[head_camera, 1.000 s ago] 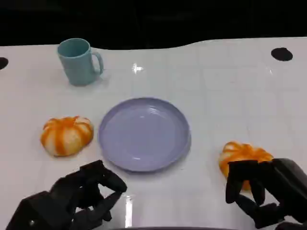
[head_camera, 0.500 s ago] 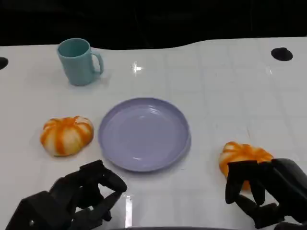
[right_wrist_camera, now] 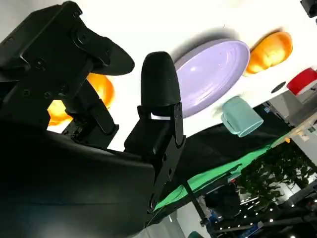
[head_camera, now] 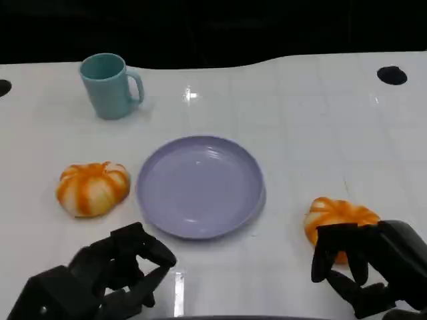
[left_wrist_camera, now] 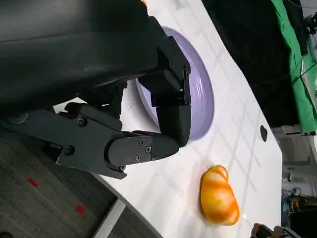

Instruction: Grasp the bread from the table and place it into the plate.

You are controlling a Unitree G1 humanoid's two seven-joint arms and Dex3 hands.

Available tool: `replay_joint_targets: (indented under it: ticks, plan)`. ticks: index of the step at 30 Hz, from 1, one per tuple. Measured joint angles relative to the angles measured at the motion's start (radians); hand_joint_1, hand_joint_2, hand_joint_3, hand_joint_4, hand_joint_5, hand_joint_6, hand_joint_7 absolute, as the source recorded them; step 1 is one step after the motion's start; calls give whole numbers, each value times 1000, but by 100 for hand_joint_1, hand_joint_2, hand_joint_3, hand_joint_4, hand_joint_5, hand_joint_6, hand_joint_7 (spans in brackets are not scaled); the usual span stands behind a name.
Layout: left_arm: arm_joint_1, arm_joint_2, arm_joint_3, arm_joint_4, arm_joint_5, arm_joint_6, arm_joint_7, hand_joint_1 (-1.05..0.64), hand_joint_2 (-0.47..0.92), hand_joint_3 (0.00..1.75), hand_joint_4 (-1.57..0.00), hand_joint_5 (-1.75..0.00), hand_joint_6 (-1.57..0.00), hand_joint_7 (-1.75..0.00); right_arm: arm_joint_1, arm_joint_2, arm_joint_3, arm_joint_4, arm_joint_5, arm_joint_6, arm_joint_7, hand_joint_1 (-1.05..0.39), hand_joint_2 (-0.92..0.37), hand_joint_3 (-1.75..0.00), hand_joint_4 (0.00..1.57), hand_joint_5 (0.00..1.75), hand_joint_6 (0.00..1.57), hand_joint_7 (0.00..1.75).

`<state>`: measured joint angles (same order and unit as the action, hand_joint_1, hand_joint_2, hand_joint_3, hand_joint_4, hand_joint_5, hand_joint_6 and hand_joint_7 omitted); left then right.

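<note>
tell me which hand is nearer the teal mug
Left. The left hand sits at the table's near edge, below the teal mug with a bread between; the right hand is far across, past the plate.

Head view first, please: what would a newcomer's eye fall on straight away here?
Probably the lilac plate, bare at the middle of the white table, with an orange-striped bread on either side: one bread lies apart to the plate's left, the other bread sits by the right hand, whose fingers curl in front of it. A teal mug stands at the far left.
</note>
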<state>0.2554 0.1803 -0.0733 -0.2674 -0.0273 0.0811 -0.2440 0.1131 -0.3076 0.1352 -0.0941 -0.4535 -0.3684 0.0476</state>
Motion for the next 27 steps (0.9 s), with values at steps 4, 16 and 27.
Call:
replay_joint_targets:
  ticks: [4, 16, 27]
  plan:
    - [-1, 0, 3, 4, -1, 0, 0, -34, 92, 47, -64, -175, -59, -135, 0, 9, -2, -1, 18, 6, 0, -5, -24, -123, 84, 159, 93, 96]
    - [-2, 1, 10, 12, -2, 0, 0, -35, 92, 46, -64, -175, -59, -134, 10, 6, -17, -140, -151, 148, -18, -26, -66, -24, 61, 66, 76, 19]
    - [-6, 1, 9, 17, 0, -1, -8, -35, 92, 46, -65, -175, -59, -136, 12, -54, -16, -270, -353, 288, 64, -44, -77, -2, 24, 34, 44, 0]
